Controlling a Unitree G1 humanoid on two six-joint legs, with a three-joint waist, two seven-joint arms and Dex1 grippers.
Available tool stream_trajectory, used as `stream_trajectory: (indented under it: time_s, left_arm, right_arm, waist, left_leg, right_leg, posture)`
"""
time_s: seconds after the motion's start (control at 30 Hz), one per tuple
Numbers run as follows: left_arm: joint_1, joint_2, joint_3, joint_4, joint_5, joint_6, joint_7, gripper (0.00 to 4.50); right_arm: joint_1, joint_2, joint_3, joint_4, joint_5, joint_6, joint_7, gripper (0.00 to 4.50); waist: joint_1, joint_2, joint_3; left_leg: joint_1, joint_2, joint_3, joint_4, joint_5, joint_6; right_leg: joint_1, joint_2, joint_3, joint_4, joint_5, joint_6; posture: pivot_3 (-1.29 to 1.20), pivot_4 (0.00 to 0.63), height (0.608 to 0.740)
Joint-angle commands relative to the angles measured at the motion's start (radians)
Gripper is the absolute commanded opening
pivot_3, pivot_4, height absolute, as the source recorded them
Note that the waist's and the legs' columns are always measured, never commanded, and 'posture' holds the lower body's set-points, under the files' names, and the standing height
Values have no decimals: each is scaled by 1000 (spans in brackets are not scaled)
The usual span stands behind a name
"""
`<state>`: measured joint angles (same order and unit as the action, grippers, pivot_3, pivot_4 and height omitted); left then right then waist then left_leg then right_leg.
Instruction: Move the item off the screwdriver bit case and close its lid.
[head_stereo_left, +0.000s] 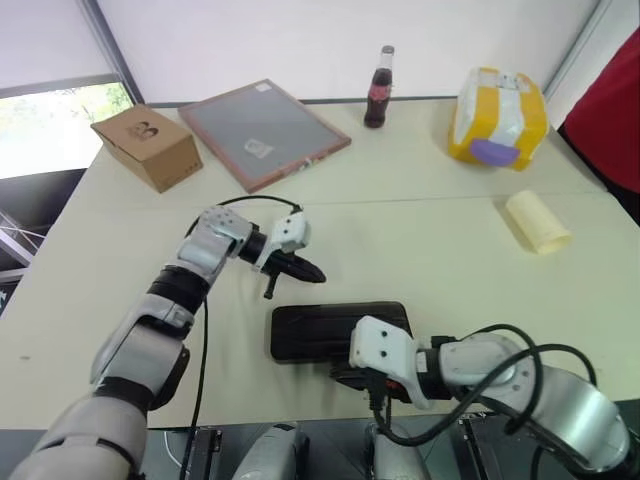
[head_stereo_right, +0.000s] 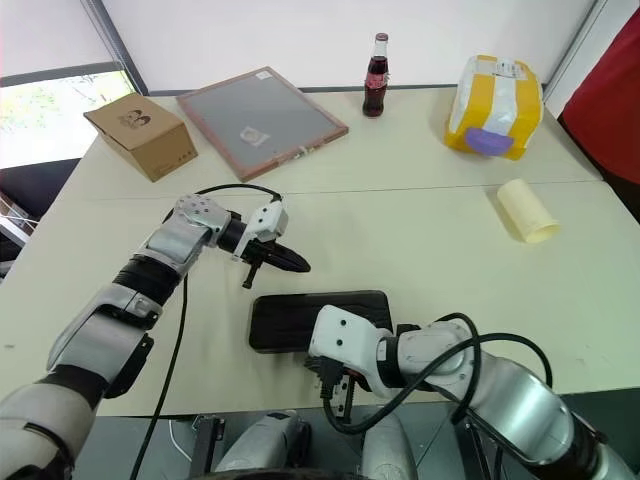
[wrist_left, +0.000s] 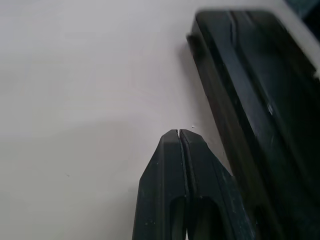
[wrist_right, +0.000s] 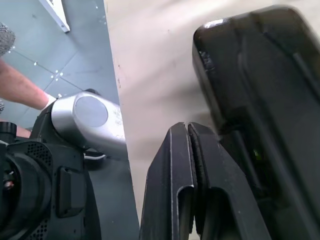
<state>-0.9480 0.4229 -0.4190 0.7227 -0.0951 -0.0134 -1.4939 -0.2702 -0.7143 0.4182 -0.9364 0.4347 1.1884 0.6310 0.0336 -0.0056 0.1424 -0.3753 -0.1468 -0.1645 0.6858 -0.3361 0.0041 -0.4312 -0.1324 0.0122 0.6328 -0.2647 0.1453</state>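
Observation:
The screwdriver bit case (head_stereo_left: 310, 335) lies dark and flat near the table's front edge, with its lid (head_stereo_right: 310, 312) down on it. The item (head_stereo_left: 537, 221), a pale cream cylinder, rests on the bare table far to the right, away from the case. My left gripper (head_stereo_left: 318, 275) is shut and empty, its tip (wrist_left: 178, 132) just behind the case's far left edge. At the case's near right corner, by the table edge, my right gripper (wrist_right: 186, 127) is shut with nothing between its fingers.
At the back stand a cardboard box (head_stereo_left: 147, 146), a pink-framed grey board (head_stereo_left: 264, 133), a cola bottle (head_stereo_left: 379, 88) and a yellow-and-white bag (head_stereo_left: 498, 116). A person's leg (wrist_right: 20, 87) shows below the table edge in the right wrist view.

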Motion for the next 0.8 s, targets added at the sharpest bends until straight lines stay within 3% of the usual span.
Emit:
stream_trajectory:
  time_s: [0.03,0.27,0.5,0.8]
  left_arm:
    - [-46,-24,-19,72,65,-149,-34,0]
    - [-5,-63,-81,82,129,-273,-112,0]
    - [79,-37,-158,-26,100,-261,-121,0]
    - [142,-51,-150,-116,77,-267,-121,0]
  right_arm:
    - [-21,-15,64,47,-67,-44,-46,50]
    - [-40,-49,172,187,-221,-141,-106,50]
    - [-46,-11,167,224,-253,-140,-138,50]
    - [-92,4,203,262,-322,-135,-170,50]
  waist:
    - [0,0,0]
    - [-2,-1,-1]
    - [-28,-4,-3]
    - [-34,-8,-12]
  left_leg:
    - [0,0,0,0,0,0]
    - [0,0,0,1,0,0]
    - [2,1,-1,-1,0,0]
    - [3,2,-2,-2,0,0]
  right_leg:
    - [0,0,0,0,0,0]
    - [0,0,-1,0,0,0]
    - [0,0,-1,2,0,0]
    - [1,2,-2,2,0,0]
  posture:
    - [0,150,740]
    - [0,150,740]
    - [0,150,740]
    - [0,150,740]
